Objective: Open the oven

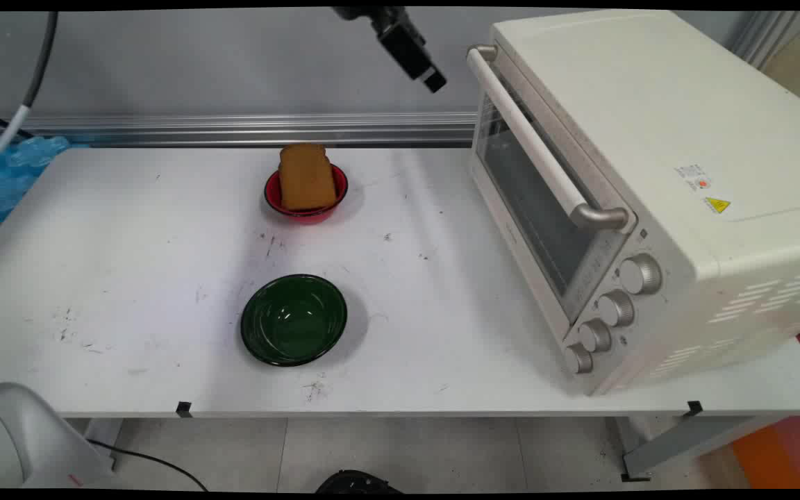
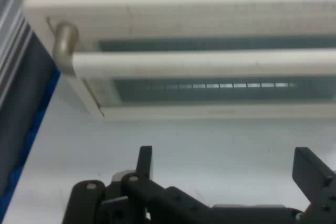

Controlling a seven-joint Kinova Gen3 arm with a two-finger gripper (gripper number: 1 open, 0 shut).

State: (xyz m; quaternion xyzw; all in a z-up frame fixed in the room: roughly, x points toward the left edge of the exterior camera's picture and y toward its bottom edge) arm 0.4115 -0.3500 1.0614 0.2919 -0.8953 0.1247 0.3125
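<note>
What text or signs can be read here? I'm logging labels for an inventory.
No words can be read.
Oven top: yellow triangular warning sign, its symbol too small to make out.
Oven top: white sticker with an orange mark, its print too small to read.
Marks by the knobs: too small to read.

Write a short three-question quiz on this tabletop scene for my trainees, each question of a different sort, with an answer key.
1. True or false: the door of the toaster oven is shut.
2. Multiple choice: the bread slice sits in A) the green bowl, B) the red bowl, C) the oven.
3. Fill in: the gripper hangs open, holding nothing, facing the oven's ____.

Key: 1 true; 2 B; 3 handle.
</note>
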